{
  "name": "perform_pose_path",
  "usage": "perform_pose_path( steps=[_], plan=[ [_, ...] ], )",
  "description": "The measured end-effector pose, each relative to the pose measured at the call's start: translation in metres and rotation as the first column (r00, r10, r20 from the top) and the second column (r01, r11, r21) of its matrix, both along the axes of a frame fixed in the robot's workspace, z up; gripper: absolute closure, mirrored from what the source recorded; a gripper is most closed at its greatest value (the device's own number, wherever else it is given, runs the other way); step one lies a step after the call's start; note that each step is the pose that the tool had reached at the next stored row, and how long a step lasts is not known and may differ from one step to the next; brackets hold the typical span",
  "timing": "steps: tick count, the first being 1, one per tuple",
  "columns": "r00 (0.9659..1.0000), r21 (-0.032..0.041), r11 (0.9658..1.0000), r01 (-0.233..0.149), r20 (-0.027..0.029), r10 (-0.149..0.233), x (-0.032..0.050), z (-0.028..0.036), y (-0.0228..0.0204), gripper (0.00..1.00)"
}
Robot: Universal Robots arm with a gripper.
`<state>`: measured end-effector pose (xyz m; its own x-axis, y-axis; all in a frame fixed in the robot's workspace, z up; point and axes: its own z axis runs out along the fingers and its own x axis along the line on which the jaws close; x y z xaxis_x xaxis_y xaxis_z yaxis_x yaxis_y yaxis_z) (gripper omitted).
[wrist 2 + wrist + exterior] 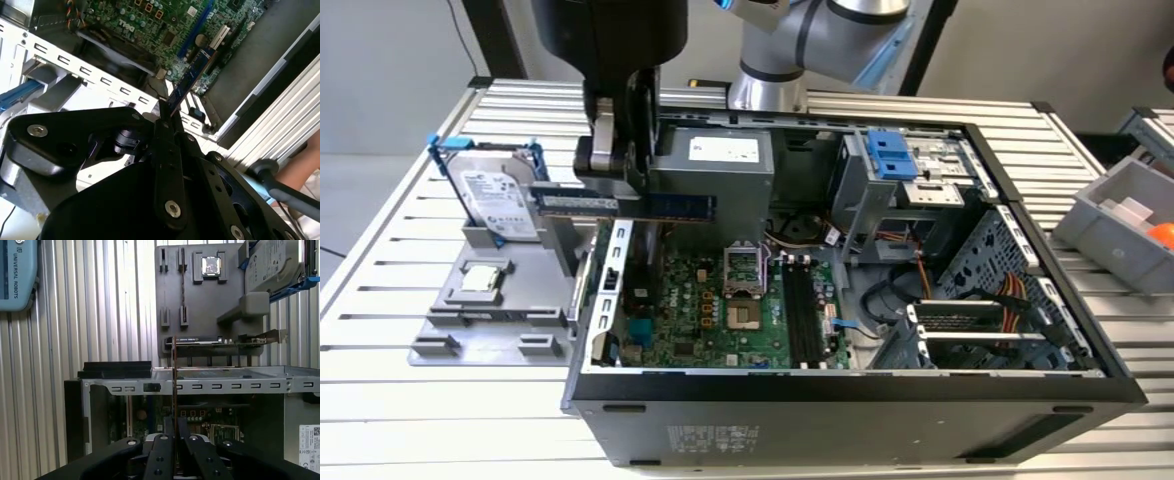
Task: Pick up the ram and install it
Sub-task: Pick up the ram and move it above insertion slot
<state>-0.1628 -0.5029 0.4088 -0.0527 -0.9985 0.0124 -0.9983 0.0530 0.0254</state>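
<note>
The pincer (pixel 627 192) is pressed together on the ram (pixel 683 205), a thin blue-green circuit-board stick with dark chips. It pinches the stick by its flat faces near the middle, so the length juts out to both sides of the fingers; in the second wrist view the ram (pixel 192 75) runs out from the pincer (pixel 164 114) over the board. The load hangs in the air above the left wall of the open black computer case (pixel 854 385), with the green motherboard (pixel 707 320) below and beyond the pincer. The pair of long black memory slots (pixel 803 310) lies well apart from the pincer, deeper in the case. To the left of the pincer, outside the case, a grey holder tray (pixel 467 320) sits on the ribbed metal table (pixel 374 260). By my judgement the stick lies crosswise to the slots, so doing this well means keeping the centred grip firm, turning the stick parallel to a slot, holding its lower edge level and clearing the case wall.
</note>
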Motion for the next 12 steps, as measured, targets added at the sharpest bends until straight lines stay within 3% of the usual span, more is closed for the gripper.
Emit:
perform_pose_path(
  steps=[12],
  plan=[
    [1.0000,-0.0004,1.0000,0.000,-0.0001,0.000,0.0103,0.0001,0.0000,1.00]
  ],
)
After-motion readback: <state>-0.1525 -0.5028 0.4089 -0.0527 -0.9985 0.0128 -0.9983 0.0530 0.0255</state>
